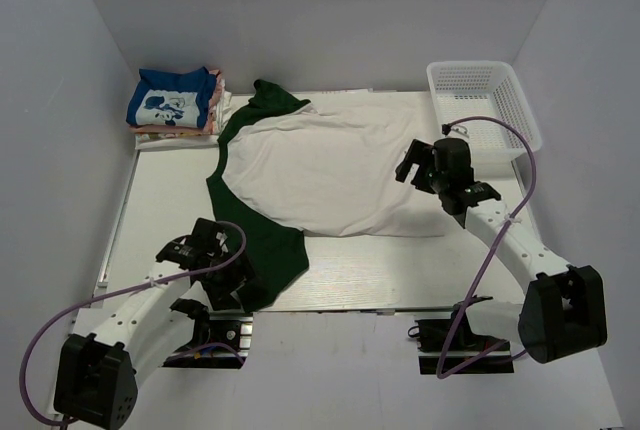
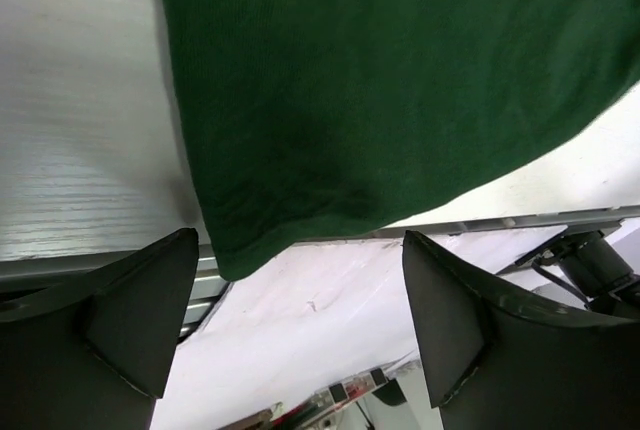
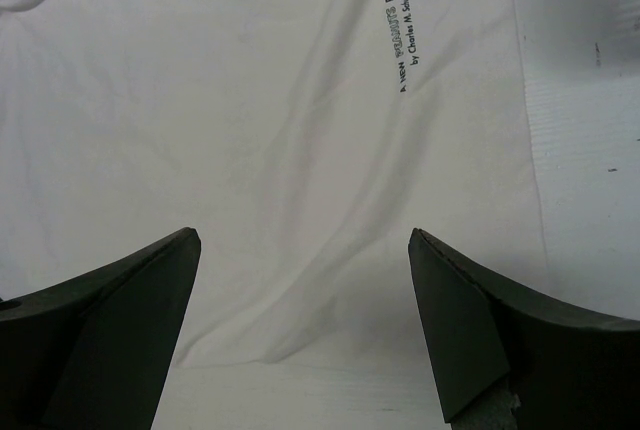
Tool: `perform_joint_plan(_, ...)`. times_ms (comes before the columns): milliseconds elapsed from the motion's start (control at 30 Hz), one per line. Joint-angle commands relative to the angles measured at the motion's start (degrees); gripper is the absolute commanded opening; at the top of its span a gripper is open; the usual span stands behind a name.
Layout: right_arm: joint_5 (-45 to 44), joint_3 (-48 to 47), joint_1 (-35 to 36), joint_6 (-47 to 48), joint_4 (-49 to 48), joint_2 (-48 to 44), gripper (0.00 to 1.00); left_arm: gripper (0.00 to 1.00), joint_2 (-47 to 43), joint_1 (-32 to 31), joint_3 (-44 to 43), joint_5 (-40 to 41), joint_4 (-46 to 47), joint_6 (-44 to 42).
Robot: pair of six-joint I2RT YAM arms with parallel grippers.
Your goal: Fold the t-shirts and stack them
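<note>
A cream t-shirt [image 1: 330,165] lies spread over the table's middle, with a dark green sleeve along the left and near side. A folded stack with a blue printed t-shirt [image 1: 172,100] on top sits at the far left. My left gripper [image 1: 228,285] is open and empty over the green sleeve's near corner [image 2: 330,110], which hangs past the table edge. My right gripper [image 1: 412,165] is open and empty above the cream shirt's right edge [image 3: 270,150], where small dark lettering [image 3: 402,30] shows.
A white plastic mesh basket [image 1: 482,100] stands at the far right corner. Grey walls close in the table on three sides. The near table edge and rail [image 2: 520,218] run just below the green sleeve's corner.
</note>
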State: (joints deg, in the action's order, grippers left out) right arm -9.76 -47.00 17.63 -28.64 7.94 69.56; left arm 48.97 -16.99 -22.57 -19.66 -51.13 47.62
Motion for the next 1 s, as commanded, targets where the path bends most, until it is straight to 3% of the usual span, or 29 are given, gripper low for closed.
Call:
perform_joint_plan(0, -0.96, -0.46, -0.31, -0.71, -0.83, 0.84, 0.90, 0.92, -0.19, -0.50, 1.39, -1.61, -1.07, 0.64)
perform_joint_plan(67, -1.49, -0.54, -0.31, -0.80, -0.21, 1.19, 0.90, 0.88, 0.34, -0.50, 2.52, -1.61, -1.07, 0.64)
perform_joint_plan(200, -3.94, -0.46, -0.58, -2.29, 2.59, 0.50, 0.90, 0.64, 0.86, -0.50, 2.53, -3.98, 3.22, 0.64)
perform_joint_plan(300, -8.77, 1.12, -1.01, -6.32, 6.19, -2.04, 0.90, 0.27, 0.86, -1.02, 2.53, -4.60, 4.63, 0.64)
perform_joint_plan(333, -9.22, 2.60, -1.02, -6.95, 8.12, -2.67, 0.90, 0.03, 0.86, -1.02, 1.92, -5.21, 5.34, 0.64)
perform_joint_plan(700, -10.80, 11.93, -2.60, -9.94, 20.97, -8.47, 0.90, 0.00, -0.37, -1.02, -7.30, -8.90, 9.39, -5.24)
perform_joint_plan(967, -9.67, 15.45, -4.00, -10.64, 16.68, -6.47, 0.90, 0.00, -2.48, -1.02, -7.84, -9.52, 9.39, -6.83)
